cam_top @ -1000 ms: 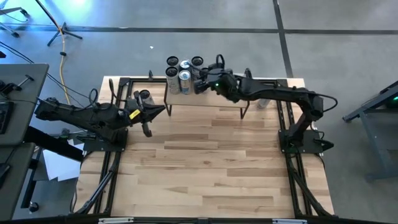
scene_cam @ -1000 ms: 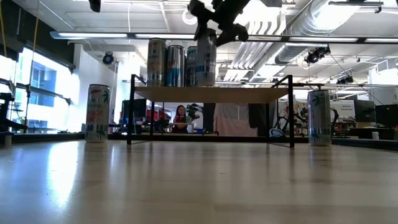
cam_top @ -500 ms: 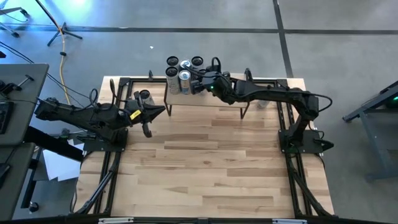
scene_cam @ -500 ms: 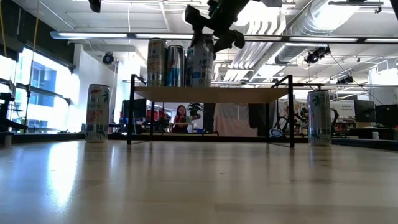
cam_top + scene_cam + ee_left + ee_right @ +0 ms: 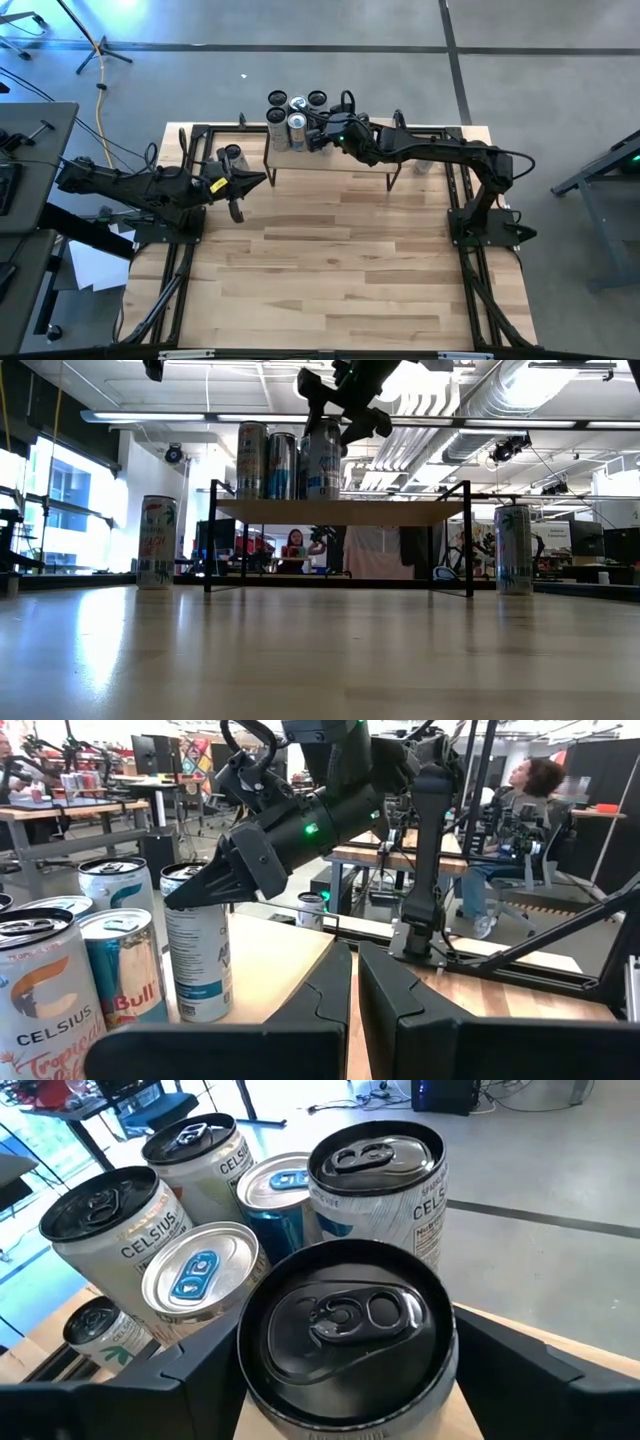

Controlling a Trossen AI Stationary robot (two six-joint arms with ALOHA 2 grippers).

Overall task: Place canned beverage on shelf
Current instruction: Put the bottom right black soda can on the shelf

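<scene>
We see the left gripper [image 5: 262, 178] just left of the shelf [image 5: 340, 162], at its front corner. It is closed and holds nothing.

One can [image 5: 157, 542] stands on the table left of the shelf. It does not touch the shelf.

On the left end of the shelf stands a bunch of cans [image 5: 287, 108], all upright and close together. Some tops are silver and some are black.

The can with the black top [image 5: 348, 1330] stands upright on the shelf too. It is on the right side of the bunch, just beside the others. The right gripper [image 5: 335, 428] comes down from above the shelf and sits around the top of this can. We cannot tell if it squeezes the can or only sits around it. The right arm reaches over the shelf from the right side.

Another can [image 5: 513, 550] stands on the table right of the shelf.

Far behind the shelf, a person [image 5: 296, 546] sits in the room.
</scene>
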